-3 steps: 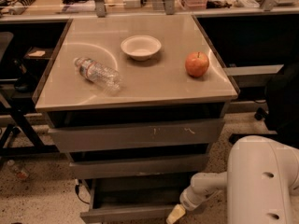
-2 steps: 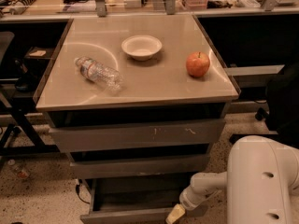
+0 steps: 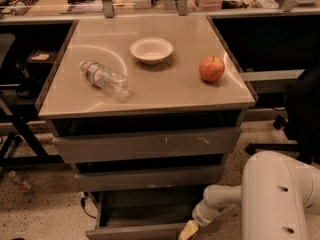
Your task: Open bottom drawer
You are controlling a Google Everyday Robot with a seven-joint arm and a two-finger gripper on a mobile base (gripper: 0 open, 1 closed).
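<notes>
The bottom drawer (image 3: pixel 137 230) is the narrowest of three grey drawers under the table. It stands pulled out, and its dark shallow tray (image 3: pixel 145 211) shows. Its plain flat front lies along the bottom edge of the view. My gripper (image 3: pixel 188 231) is at the right end of that front, low in the view, on the end of my white arm (image 3: pixel 222 199). Above are the mid-width drawer (image 3: pixel 150 178) and the widest drawer (image 3: pixel 147 144) with white scratch marks, both closed.
On the beige tabletop (image 3: pixel 165 84) lie a clear plastic bottle (image 3: pixel 105 77) on its side, a white bowl (image 3: pixel 151 50) and a red apple (image 3: pixel 212 68). My white arm housing (image 3: pixel 280 199) fills the lower right. A black chair (image 3: pixel 300 109) stands at right, dark table legs at left.
My arm has shifted slightly. The bottom drawer stays pulled out and my gripper stays at its right front corner.
</notes>
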